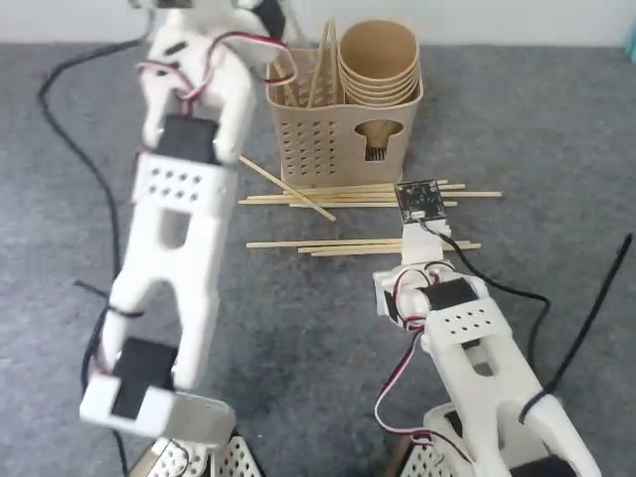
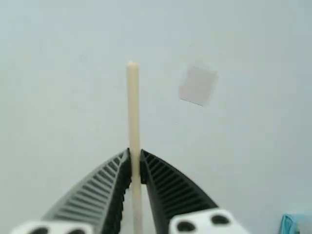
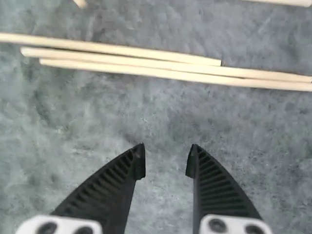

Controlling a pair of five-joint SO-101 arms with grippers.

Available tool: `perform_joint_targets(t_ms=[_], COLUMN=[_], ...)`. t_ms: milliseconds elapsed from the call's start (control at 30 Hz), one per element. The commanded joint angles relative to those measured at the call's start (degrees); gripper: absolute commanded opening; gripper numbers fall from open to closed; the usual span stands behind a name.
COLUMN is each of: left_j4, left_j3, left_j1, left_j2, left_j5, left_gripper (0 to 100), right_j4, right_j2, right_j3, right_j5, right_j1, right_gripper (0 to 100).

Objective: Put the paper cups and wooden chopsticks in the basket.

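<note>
**Light sticks, one pinched, the rest loose**

The grey desk (image 1: 556,149) carries the basket (image 1: 333,149), which has the paper cups (image 1: 378,55) stacked inside. Loose wooden chopsticks (image 1: 368,197) lie in two bunches before it. The right hand (image 3: 165,163) hangs spread just short of the nearer bunch (image 3: 146,61). The left hand (image 2: 135,158) is pinching a single chopstick (image 2: 132,107). These sticks look stiff, light and round, so they are probably prone to rolling or pivoting. Take one across its middle.

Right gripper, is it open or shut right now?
Open. The right gripper has its jaws standing apart with nothing between them, hovering over grey cloth just short of three loose chopsticks.
</note>
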Motion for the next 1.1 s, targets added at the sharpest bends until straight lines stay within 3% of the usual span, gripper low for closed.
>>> perform_joint_targets(t_ms=[0,267,500,600,733,967,1067], left_j4=[-2.99,-6.07,-5.71,-1.85,7.56,35.52,45.71], left_j3=[-3.12,-3.30,-3.03,-3.38,-3.12,-3.03,-2.77], left_j1=[0.97,-0.44,-1.14,-2.37,-3.43,-8.18,-11.16], left_j2=[3.52,11.08,11.16,9.93,3.78,-11.87,-16.53], left_j5=[-1.76,-5.01,-4.92,-4.92,-4.92,-4.92,-4.92], left_gripper=[1,2,30,33,32,32,32], right_j4=[-1.19,-0.92,-0.84,-0.75,-0.92,-0.75,-1.10], right_j2=[-0.22,-0.92,-0.92,-0.92,-0.66,-0.84,-0.31], right_j3=[-0.70,-0.70,-0.70,-0.70,-0.70,-0.70,-1.49], right_j5=[1.41,1.67,1.67,1.76,1.76,2.02,8.18], right_j1=[-0.22,-0.13,-0.13,-0.04,-0.04,0.13,0.04], right_gripper=[14.4,14.4,14.4,14.4,14.4,14.4,14.4])
